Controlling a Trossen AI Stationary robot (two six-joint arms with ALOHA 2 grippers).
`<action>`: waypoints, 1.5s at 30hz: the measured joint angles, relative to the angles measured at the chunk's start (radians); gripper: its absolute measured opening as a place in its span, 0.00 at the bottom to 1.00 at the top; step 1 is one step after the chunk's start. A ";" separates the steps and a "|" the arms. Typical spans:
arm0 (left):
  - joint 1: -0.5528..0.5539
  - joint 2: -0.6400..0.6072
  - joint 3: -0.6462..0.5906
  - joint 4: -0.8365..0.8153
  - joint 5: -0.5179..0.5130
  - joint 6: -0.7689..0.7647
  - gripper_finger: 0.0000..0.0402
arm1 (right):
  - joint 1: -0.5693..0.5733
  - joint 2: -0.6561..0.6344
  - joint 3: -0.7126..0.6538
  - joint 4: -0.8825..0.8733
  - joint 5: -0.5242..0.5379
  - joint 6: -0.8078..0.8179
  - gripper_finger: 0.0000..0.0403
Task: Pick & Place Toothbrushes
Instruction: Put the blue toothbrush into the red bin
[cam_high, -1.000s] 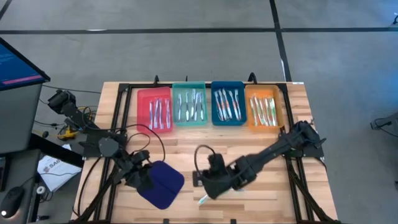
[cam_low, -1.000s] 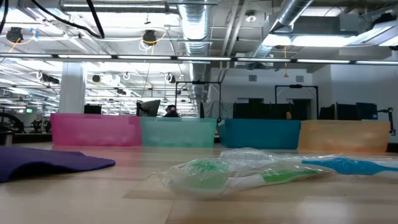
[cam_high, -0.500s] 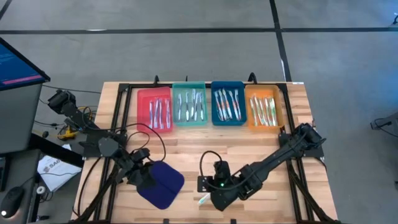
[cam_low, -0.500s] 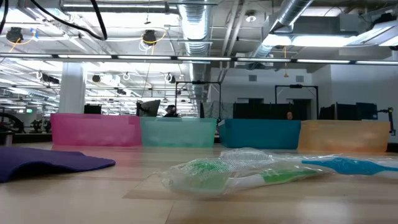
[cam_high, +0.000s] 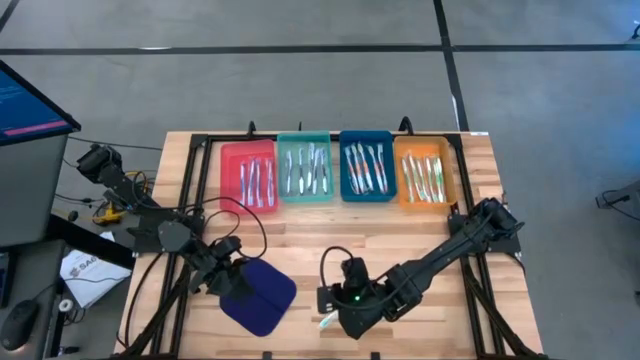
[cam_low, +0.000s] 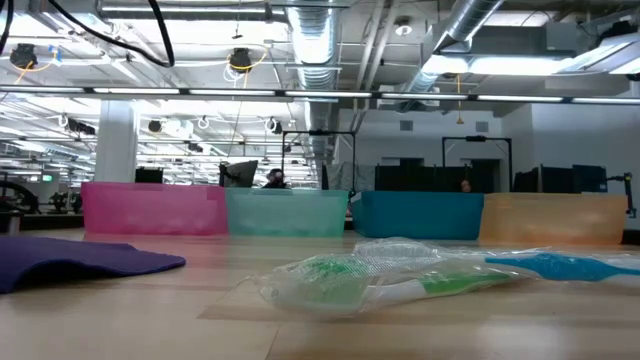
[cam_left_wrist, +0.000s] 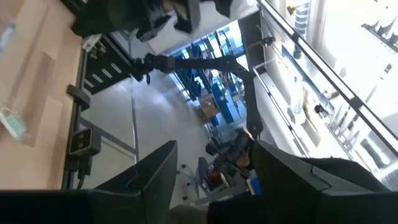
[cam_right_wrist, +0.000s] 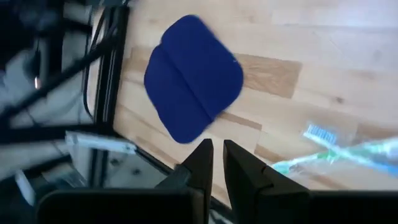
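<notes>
Right gripper (cam_high: 340, 310): high over the front part of the bench (cam_high: 300, 225), near the front edge, just beside a loose wrapped toothbrush (cam_high: 325, 320). Compared with one second ago, placed closer to the front edge and lower, with the arm more folded; compared with half a second ago, almost no change. In the right wrist view, fingers (cam_right_wrist: 200, 163) nearly together, only a thin slit between, with nothing clamped there. Just beyond them in that view, the same wrapped toothbrush (cam_right_wrist: 348, 155), flat on the wood, not touched by the fingers.

Left gripper (cam_high: 232, 287): at the left edge of the dark blue pad (cam_high: 258, 295), in the same place as in both earlier moments. In the left wrist view, fingers (cam_left_wrist: 158, 180) clearly apart, holding nothing, pointed toward the room and not toward the bench.

Toothbrushes: most of them in the four trays at the back of the bench, lying lengthwise in the red tray (cam_high: 228, 175), the teal tray (cam_high: 282, 170), the blue tray (cam_high: 345, 165) and the orange tray (cam_high: 400, 172). No difference there from the earlier moments.

From bench height, two wrapped ones lying at the front: a green one (cam_low: 340, 278) and, to its right, a blue one (cam_low: 560, 265), both flat on the wood and in the same position as before. Pad also unchanged, at the left of that view.
</notes>
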 joint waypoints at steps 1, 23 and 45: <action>0.000 0.000 0.000 0.000 -0.009 0.000 0.51 | -0.003 0.000 0.000 0.010 -0.001 -0.063 0.08; 0.000 0.000 0.000 -0.001 -0.076 -0.015 0.51 | 0.001 0.001 -0.037 -0.430 -0.503 -0.966 0.12; 0.093 0.000 0.000 0.000 -0.225 0.166 0.51 | 0.015 0.051 -0.174 -0.241 -0.496 -1.241 0.49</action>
